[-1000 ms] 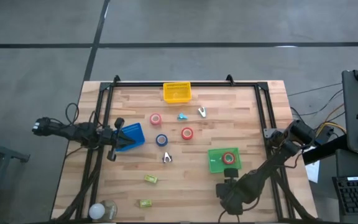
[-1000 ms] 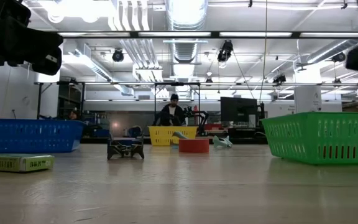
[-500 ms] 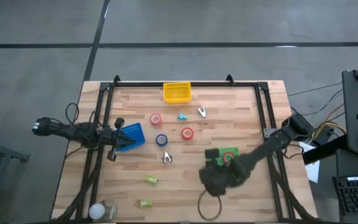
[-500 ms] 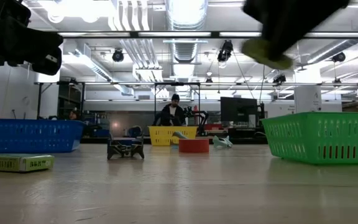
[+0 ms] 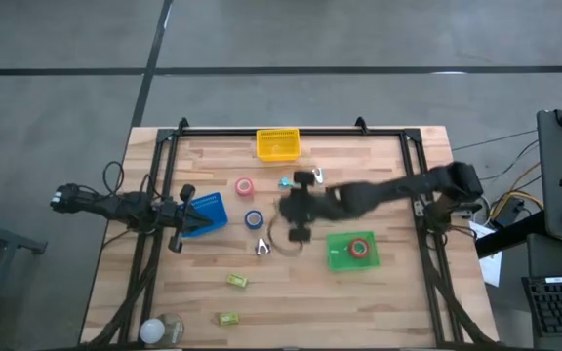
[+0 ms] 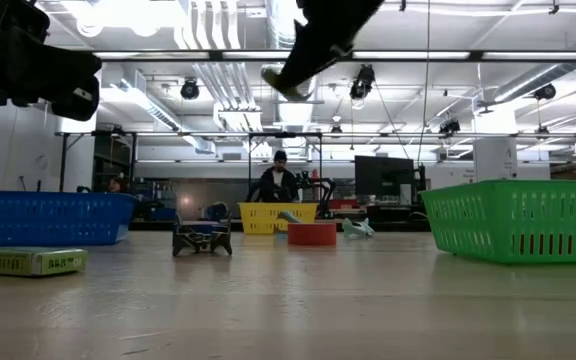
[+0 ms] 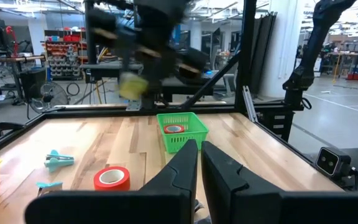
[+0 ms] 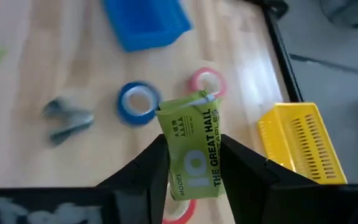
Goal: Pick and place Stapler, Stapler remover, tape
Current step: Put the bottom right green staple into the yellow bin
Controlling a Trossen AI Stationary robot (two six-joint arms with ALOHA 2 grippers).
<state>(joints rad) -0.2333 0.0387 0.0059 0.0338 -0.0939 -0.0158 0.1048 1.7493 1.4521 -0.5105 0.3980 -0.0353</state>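
My right gripper (image 8: 192,146) is shut on a green staples box (image 8: 191,134) high above the table's middle (image 5: 297,216); it also shows at the top of the low view (image 6: 308,45). Under it lie a blue tape roll (image 8: 138,102), a pink one (image 8: 207,83) and a stapler remover (image 8: 67,121) flat on the wood. Another red roll (image 5: 360,248) lies in the green basket (image 5: 338,255). My left gripper (image 7: 199,163) is shut and empty over the blue basket (image 5: 210,207) at the left. My right gripper pinches the green box by its two long sides (image 8: 168,155) between its two fingers (image 8: 148,168). The fingers come at a slant, pointing halfway between down and level, and lie along the box. The box is lifted clear, high above the table.
A yellow basket (image 5: 278,144) stands at the far edge. A second remover (image 5: 317,175) and a teal piece (image 5: 286,182) lie near it. Two more green boxes (image 5: 236,281) (image 5: 227,318) lie near the front left. A black frame rail (image 5: 413,166) borders the table.
My right gripper has swept from the near edge beside the green basket toward the far left, to above the table's middle, carrying the green box clear of the table all the way. The left arm has kept still.
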